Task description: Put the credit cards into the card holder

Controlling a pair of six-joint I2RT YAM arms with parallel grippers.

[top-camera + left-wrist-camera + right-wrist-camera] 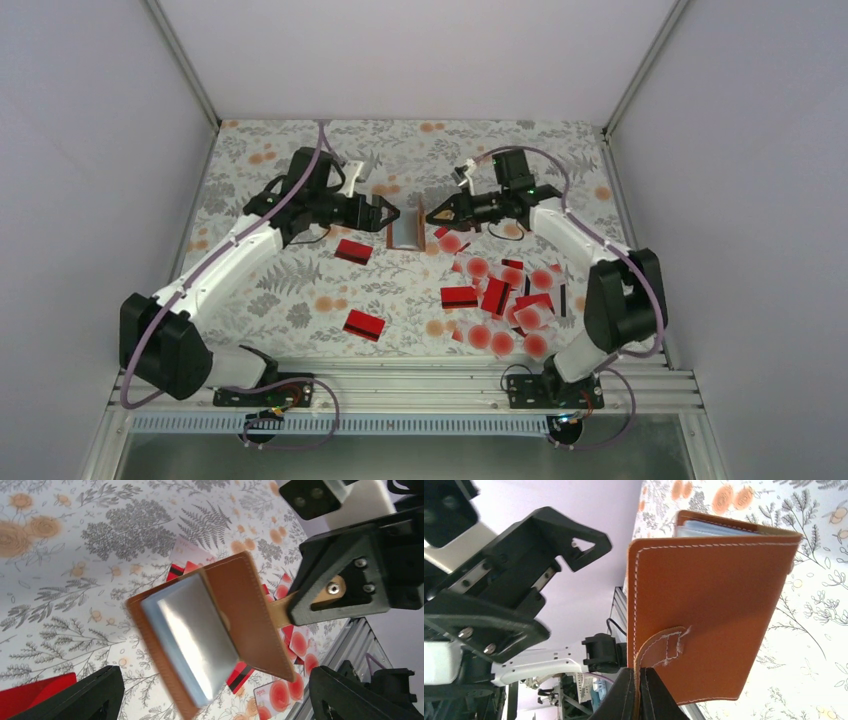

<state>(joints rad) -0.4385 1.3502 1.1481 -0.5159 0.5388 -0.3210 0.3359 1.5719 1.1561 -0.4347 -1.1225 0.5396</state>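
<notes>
Floral-patterned table (300, 290) between white walls: the brown card holder (405, 233) is held open at far centre. The right gripper (435, 214) has its jaws clamped on the holder's strap tab (664, 647). The left gripper (388, 214) sits just left of it, jaws wide. Red credit cards (497, 297) lie scattered near right.

The card holder (404, 233) sits toward the back of the surface (300, 290); the left end effector (388, 213) is just left of it, the right end effector (430, 215) touching its right side; most credit cards (500, 298) lie scattered nearer, rightward; two lie apart, nearer and left.
</notes>
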